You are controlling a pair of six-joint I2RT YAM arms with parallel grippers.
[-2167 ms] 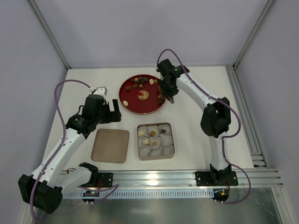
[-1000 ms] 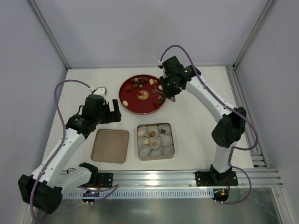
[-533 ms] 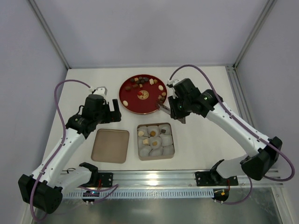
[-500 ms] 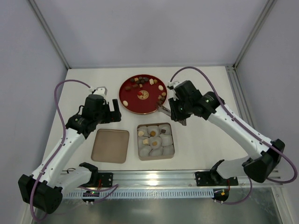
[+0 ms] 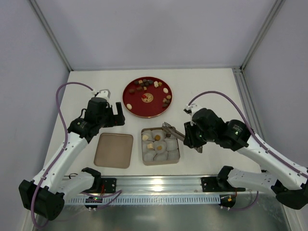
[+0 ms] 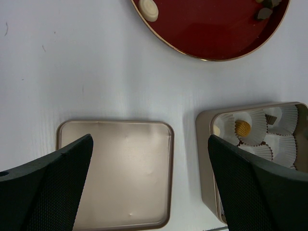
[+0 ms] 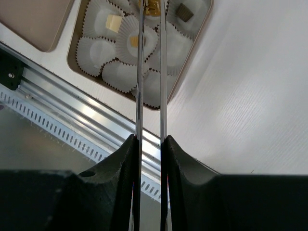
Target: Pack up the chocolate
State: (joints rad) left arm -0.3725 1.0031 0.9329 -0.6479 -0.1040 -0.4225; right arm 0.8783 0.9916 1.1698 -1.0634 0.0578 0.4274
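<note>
White tabletop [image 5: 211,91]; pale grey walls [image 5: 154,29]; aluminium rail [image 5: 159,181] along near edge; lighting seemingly even, diffuse.

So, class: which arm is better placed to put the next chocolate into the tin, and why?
The right: the right gripper holds tweezers whose tips, with a tan chocolate between them, are over the tin. The left gripper hangs open above the lid, holding nothing.

The chocolate [image 5: 166,90] is bite-sized pieces in dark brown, tan and cream. Most lie loose along the red plate's [image 5: 137,103] rim from 11 to 4 o'clock, and one cream round [image 6: 148,7] sits apart at 8 o'clock. In the tin [image 6: 204,159], a cream cube [image 7: 112,21], a tan piece [image 7: 133,41] and a dark square [image 7: 184,12] rest in paper cups [image 6: 284,147]. One golden piece sits in another of the tin's cups.
</note>
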